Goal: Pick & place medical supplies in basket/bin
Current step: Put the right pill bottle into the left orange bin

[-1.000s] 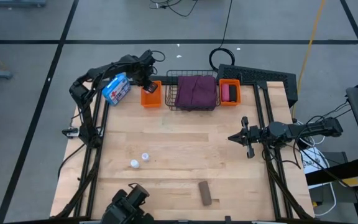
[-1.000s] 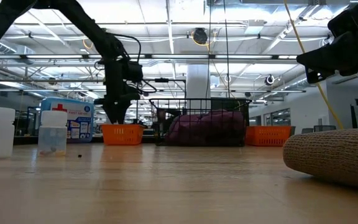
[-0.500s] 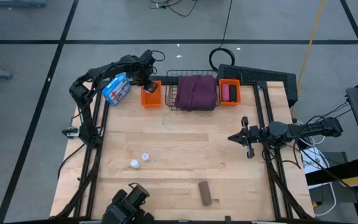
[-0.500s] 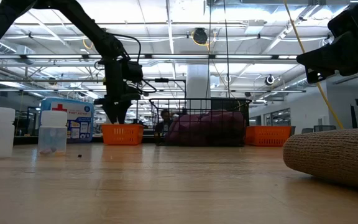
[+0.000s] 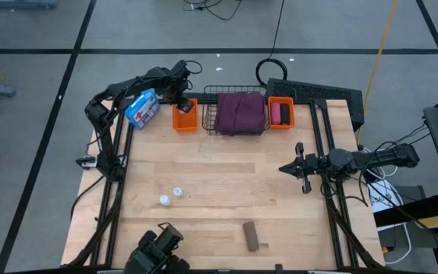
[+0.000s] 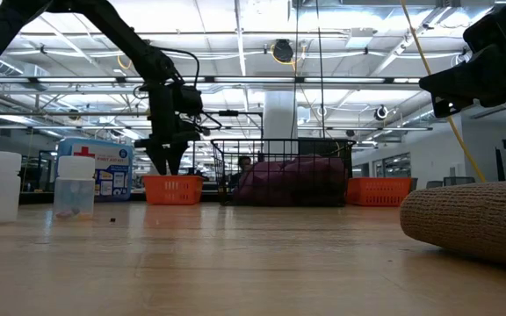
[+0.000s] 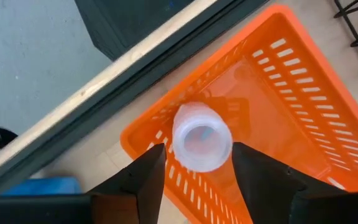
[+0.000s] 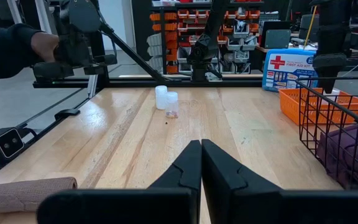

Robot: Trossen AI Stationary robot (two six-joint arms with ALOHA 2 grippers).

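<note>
white vial between my left fingers over an orange bin

my left gripper point(image 7: 194, 171) has its fingers parted a little, a white vial point(image 7: 201, 137) between them above the left orange bin point(image 5: 185, 116). whether they touch it i cannot tell. two more vials point(image 5: 171, 195) stand on the table point(image 5: 219, 190). my right gripper point(image 5: 283, 169) hovers pressed shut, well apart. the maroon cloth point(image 5: 239, 111) fills the wire basket point(image 5: 236, 92).

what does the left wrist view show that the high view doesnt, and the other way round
Only the left wrist view shows the white vial between the left gripper's parted fingers, over the orange bin. Only the high view shows the wire basket with the maroon cloth, two vials on the table, the brown roll and the right gripper, shut. Both show that orange bin.
</note>
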